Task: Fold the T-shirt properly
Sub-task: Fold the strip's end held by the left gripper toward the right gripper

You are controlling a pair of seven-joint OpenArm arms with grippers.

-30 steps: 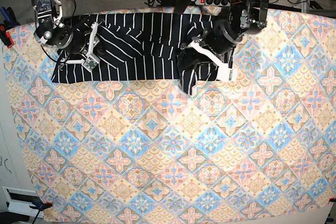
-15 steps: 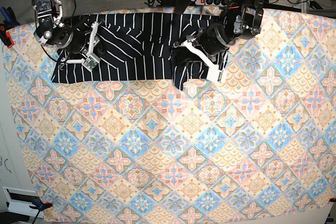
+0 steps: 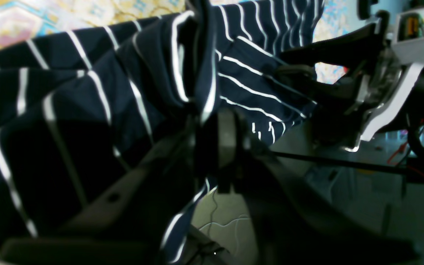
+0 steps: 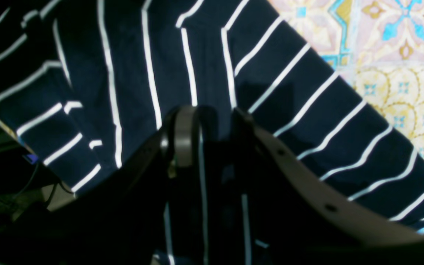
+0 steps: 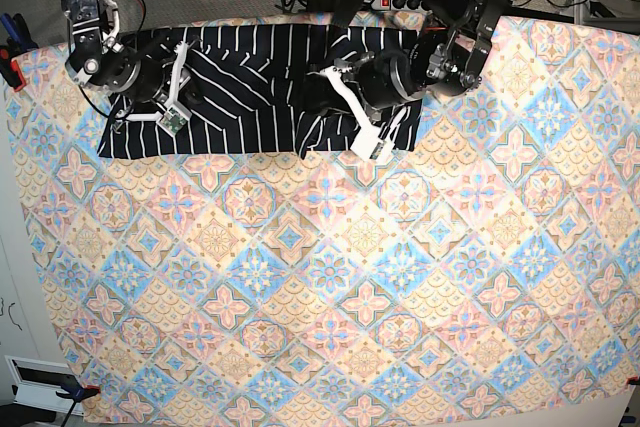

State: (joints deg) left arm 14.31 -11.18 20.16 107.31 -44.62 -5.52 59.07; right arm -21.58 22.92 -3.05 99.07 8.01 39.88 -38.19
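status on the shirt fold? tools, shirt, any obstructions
Left tool carrying a shirt edge inward. Right tool hovering over the opposite end. Shirt bunched, fold unfinished. Nothing in the way.

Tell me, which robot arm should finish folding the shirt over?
Probably the left gripper: it hangs over the middle of the shirt with cloth bunched in it. The right gripper sits at the other end.

Pastel floral-tile tablecloth [image 5: 330,277], power strip [image 5: 405,1] behind, red clamp [image 5: 10,69] at edge
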